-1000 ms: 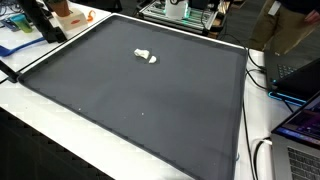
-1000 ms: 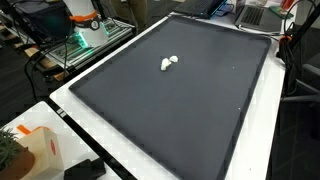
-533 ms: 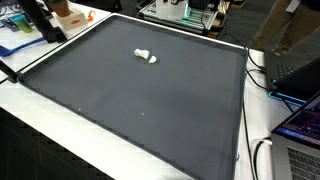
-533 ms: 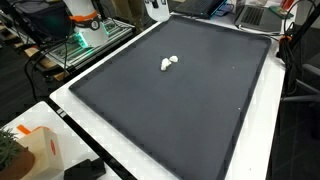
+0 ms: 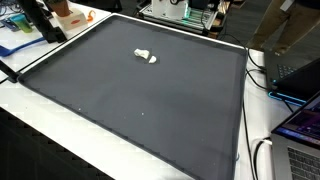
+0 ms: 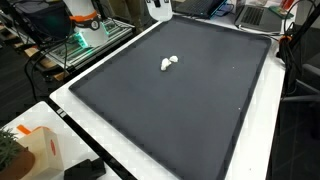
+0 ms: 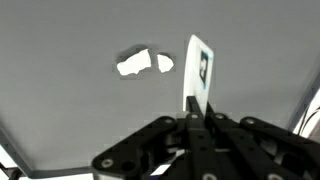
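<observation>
In the wrist view my gripper is shut on a thin white card with a blue mark, which stands upright between the fingers. Beyond it, on the dark grey mat, lie two small white pieces side by side, apart from the card. Both exterior views show the same white pieces on the far half of the mat. A white part, probably of the arm, shows at the top edge above the mat; the fingers themselves are at that edge in one exterior view and outside the other.
The black mat covers most of a white table. An orange-and-white box and a black block sit at one corner. Laptops and cables line another side. Racks and equipment stand behind.
A white part has come into view at the top edge of an exterior view over the last second. The white pieces on the mat have not moved.
</observation>
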`<state>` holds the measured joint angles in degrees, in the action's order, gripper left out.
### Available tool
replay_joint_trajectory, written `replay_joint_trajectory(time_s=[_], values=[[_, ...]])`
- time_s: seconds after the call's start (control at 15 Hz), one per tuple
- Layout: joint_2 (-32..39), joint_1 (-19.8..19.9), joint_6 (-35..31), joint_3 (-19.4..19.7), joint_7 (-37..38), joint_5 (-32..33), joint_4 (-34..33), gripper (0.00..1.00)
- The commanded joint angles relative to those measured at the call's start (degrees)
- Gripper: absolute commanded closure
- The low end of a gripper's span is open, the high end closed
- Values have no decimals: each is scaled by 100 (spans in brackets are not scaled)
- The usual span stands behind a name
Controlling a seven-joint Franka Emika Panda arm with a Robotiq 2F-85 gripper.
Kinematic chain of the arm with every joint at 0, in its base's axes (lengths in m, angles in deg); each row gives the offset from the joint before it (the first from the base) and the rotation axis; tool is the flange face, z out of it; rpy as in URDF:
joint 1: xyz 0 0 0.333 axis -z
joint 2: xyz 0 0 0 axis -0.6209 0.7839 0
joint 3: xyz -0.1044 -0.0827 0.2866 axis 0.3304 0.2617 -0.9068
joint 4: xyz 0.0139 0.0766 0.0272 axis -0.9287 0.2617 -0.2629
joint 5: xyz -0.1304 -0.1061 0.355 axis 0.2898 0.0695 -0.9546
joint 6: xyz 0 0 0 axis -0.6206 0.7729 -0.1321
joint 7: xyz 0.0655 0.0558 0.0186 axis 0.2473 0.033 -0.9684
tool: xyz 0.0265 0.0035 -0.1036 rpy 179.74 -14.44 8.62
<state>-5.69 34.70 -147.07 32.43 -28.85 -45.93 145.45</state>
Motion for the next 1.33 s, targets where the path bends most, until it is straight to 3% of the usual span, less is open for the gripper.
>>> replay_joint_trajectory(time_s=[0.0,0.53,0.6,0.67,0.87,1.27], values=[[681,-64,-416,160,-444,402,-247,99],[2549,157,-1139,541,-1028,776,-879,99],[2629,62,-830,666,-1277,405,-1002,99],[2266,88,-1013,520,-990,618,-730,96],[2649,129,-993,603,-1130,549,-951,99],[2630,214,-884,663,-1452,812,-585,99]])
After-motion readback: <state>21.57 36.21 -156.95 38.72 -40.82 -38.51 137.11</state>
